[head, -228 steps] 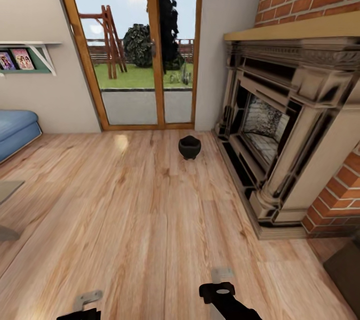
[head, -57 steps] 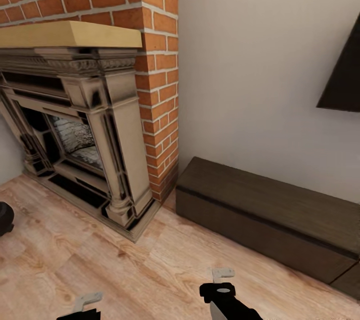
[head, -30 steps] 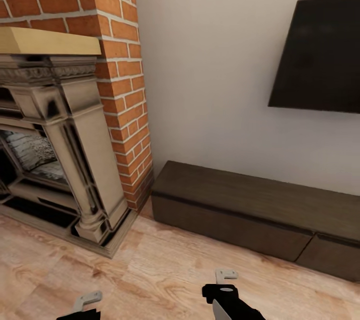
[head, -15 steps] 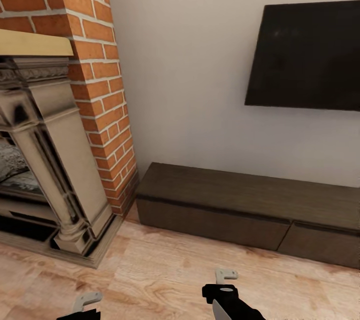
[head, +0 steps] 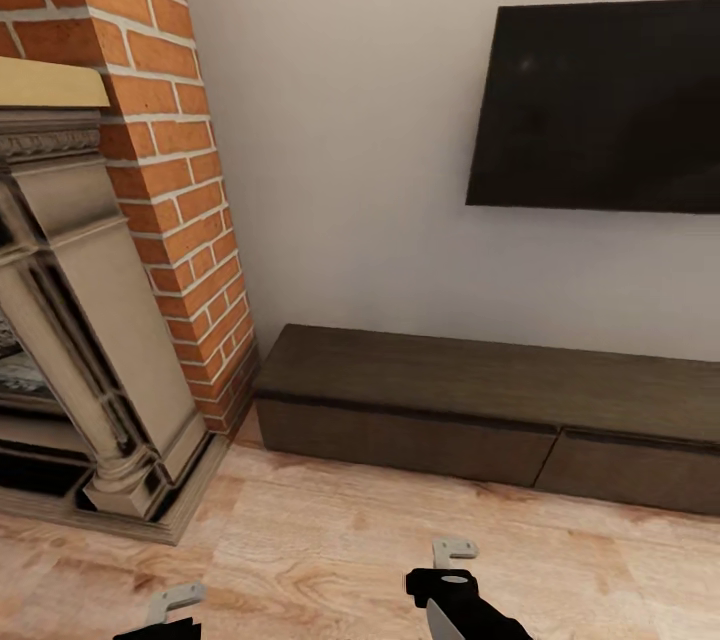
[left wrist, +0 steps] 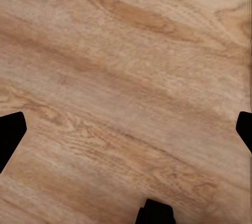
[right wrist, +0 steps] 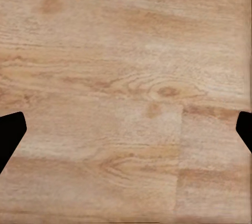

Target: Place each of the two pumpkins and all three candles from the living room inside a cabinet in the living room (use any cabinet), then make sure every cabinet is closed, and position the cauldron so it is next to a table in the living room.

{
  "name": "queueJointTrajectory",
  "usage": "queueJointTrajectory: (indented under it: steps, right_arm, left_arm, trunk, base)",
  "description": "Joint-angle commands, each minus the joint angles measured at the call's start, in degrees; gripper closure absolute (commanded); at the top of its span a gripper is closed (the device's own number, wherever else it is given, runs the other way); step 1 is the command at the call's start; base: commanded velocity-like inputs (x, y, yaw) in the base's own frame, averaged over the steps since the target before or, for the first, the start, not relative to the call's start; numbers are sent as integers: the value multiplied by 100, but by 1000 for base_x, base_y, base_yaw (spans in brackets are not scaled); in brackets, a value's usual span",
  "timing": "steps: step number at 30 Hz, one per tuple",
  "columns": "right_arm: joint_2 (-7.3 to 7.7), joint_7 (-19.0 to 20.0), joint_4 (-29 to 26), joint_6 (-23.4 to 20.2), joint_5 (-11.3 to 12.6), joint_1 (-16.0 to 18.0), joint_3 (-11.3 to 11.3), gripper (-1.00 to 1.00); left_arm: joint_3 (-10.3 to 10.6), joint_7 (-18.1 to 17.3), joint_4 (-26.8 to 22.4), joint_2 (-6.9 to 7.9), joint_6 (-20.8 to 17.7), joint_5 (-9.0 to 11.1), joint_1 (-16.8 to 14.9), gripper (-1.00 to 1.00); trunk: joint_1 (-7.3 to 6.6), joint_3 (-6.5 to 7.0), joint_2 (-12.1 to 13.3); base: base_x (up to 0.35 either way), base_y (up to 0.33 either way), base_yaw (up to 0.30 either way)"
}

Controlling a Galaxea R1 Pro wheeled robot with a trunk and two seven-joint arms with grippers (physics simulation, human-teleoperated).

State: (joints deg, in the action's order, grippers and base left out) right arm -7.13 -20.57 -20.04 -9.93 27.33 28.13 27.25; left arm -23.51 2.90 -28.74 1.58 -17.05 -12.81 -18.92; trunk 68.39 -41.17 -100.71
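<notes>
the cabinet (head: pixel 480 405) lies dead ahead along the wall, long axis running left to right, drawers shut. right pincer (head: pixel 452 552) sits nearer it than left pincer (head: pixel 172 602); both spread wide, carrying nothing.

Below both grippers the floor (head: pixel 330 560) is pale wood plank with bold grain and a soft sheen. The cabinet (head: pixel 480 410) ahead of the right gripper is dark brown wood, matt, finely grained. The chimney (head: pixel 170 170) is rough red brick, the fireplace surround (head: pixel 90 340) carved and stone-like. The wall (head: pixel 350 170) looks smooth, matt plaster; the screen (head: pixel 600 110) is flat black.
</notes>
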Motion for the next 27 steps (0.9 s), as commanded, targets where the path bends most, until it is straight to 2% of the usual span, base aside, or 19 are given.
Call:
queueJointTrajectory:
  steps: [1, 11, 27]
  right_arm:
    - [0, 0, 0, 0, 0, 0, 0, -100]
    - [-16, -21, 0, -26, -4, 0, -9, -100]
    - [-48, -36, -79, 15, -22, 0, -9, -100]
  left_arm:
    - [-2, 0, 0, 0, 0, 3, -1, -100]
    - [-4, 0, 0, 0, 0, 2, -1, -100]
    - [-3, 0, 0, 0, 0, -3, 1, -100]
  trunk:
    - [0, -4, 0]
    - [0, -16, 0]
    - [0, -16, 0]
  base:
    - [-101, 29, -254]
    - [-90, 103, -244]
    - [-3, 8, -17]
